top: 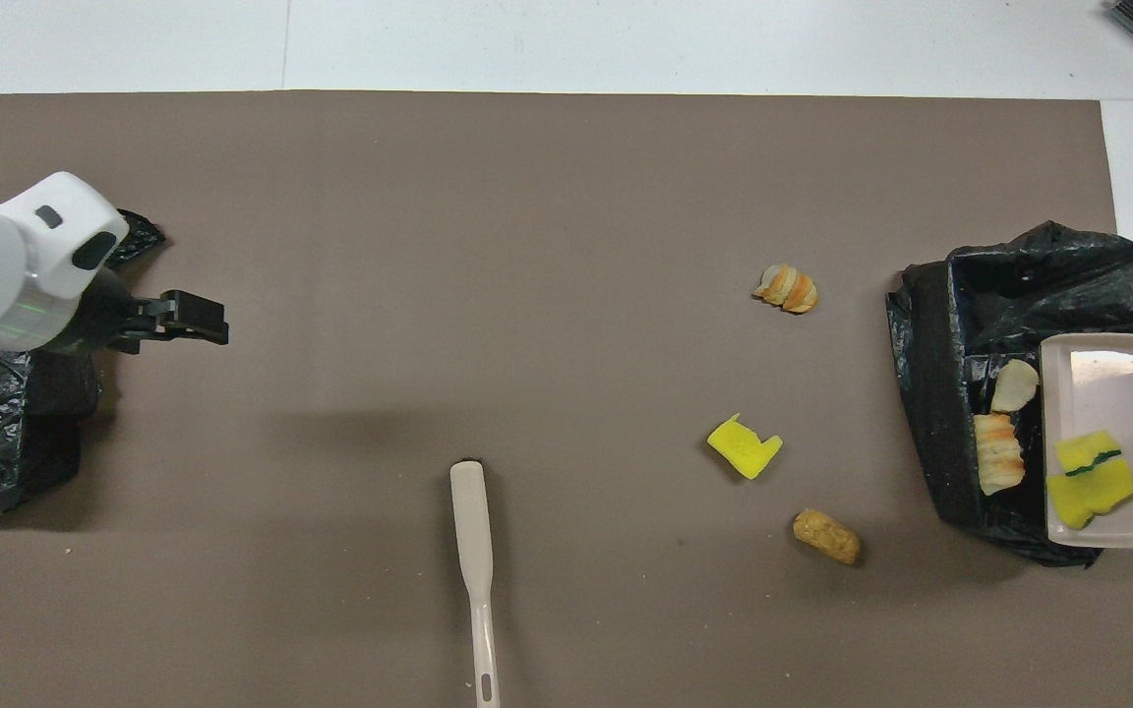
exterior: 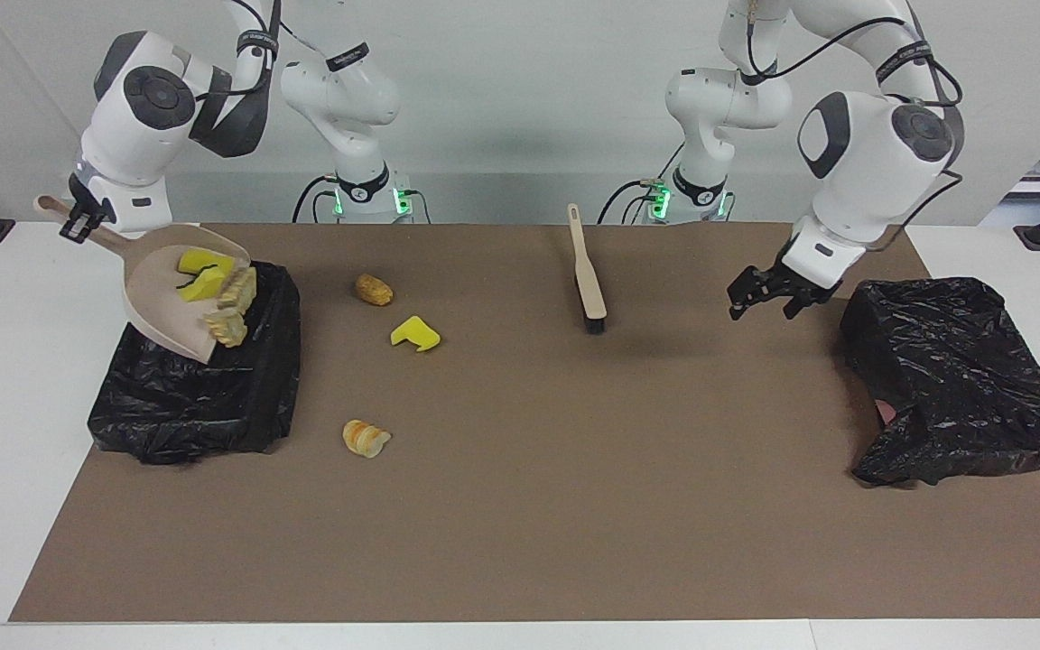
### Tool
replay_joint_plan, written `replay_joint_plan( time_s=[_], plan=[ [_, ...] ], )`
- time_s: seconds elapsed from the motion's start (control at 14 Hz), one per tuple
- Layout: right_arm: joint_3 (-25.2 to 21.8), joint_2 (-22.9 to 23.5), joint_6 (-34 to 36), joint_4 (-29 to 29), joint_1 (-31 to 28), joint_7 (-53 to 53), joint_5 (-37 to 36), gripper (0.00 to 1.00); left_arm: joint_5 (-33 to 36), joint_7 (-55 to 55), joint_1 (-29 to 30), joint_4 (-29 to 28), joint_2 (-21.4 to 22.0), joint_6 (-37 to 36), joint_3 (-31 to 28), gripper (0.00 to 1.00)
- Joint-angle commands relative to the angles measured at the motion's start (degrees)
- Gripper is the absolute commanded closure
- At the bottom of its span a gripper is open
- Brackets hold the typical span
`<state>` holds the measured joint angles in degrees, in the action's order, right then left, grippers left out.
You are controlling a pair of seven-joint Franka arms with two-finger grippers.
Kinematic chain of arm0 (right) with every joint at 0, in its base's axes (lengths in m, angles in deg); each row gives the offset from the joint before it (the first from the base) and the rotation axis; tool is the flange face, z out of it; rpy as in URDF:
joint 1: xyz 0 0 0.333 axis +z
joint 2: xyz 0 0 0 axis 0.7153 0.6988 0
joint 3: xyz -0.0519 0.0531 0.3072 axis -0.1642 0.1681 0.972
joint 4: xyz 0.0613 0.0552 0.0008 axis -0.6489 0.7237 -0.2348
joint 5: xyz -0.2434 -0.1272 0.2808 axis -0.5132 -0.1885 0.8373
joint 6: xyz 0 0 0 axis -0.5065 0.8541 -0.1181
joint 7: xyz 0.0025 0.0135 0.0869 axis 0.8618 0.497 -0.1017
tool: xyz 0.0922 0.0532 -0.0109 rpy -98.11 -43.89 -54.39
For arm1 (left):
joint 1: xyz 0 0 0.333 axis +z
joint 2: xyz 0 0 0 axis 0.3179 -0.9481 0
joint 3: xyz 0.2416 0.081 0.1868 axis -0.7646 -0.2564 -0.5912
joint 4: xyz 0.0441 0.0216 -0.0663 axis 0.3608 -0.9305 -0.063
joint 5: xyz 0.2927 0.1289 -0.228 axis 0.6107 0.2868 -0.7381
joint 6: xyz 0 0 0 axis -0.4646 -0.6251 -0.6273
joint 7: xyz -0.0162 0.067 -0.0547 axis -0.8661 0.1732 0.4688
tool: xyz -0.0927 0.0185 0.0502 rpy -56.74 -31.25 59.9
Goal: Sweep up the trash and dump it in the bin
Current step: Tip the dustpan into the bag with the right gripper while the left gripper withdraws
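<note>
Yellow and tan trash, three scraps (exterior: 414,333) on mat, two tipping into bin, two still in dustpan (exterior: 170,293), right pincer (exterior: 82,221) clamping its handle, left pincer (exterior: 764,301) wide.

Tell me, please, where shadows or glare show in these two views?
Facing view: soft shadow on the mat beside the brush and under the left gripper; bin bags glint. Overhead view: broad dim shadow above the brush, pale glare on the dustpan.

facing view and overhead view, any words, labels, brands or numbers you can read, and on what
None can be read.
Band on the right arm: dark lettering, too small to read.
Band on the left arm: lettering, too small to read.
Dustpan, brush, black bin bags, trash pieces and brown mat: no print visible.
</note>
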<state>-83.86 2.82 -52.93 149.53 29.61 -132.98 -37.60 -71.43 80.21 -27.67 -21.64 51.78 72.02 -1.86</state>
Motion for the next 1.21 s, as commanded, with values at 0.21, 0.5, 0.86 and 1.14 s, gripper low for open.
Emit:
replay_joint_plan(
  time_s=[0.21,0.5,0.86,1.14],
  plan=[
    [0.6,-3.5,4.3,-0.7,-0.2,-0.2,-4.6,1.00,0.5,7.3,8.2,8.7,-1.5,-9.7,0.5,0.00],
    [3.5,-2.9,7.1,-5.4,-0.3,-1.1,-3.9,1.00,1.5,5.7,7.3,14.9,-2.2,-14.5,0.6,0.00],
    [9.4,1.3,13.6,-12.3,-0.3,8.9,5.7,1.00,5.9,5.9,5.5,17.3,0.6,-17.5,1.9,0.00],
    [16.5,3.2,18.0,-16.6,-0.3,26.7,17.7,1.00,6.2,6.3,5.7,15.9,2.6,-17.6,2.4,0.00]
  ],
)
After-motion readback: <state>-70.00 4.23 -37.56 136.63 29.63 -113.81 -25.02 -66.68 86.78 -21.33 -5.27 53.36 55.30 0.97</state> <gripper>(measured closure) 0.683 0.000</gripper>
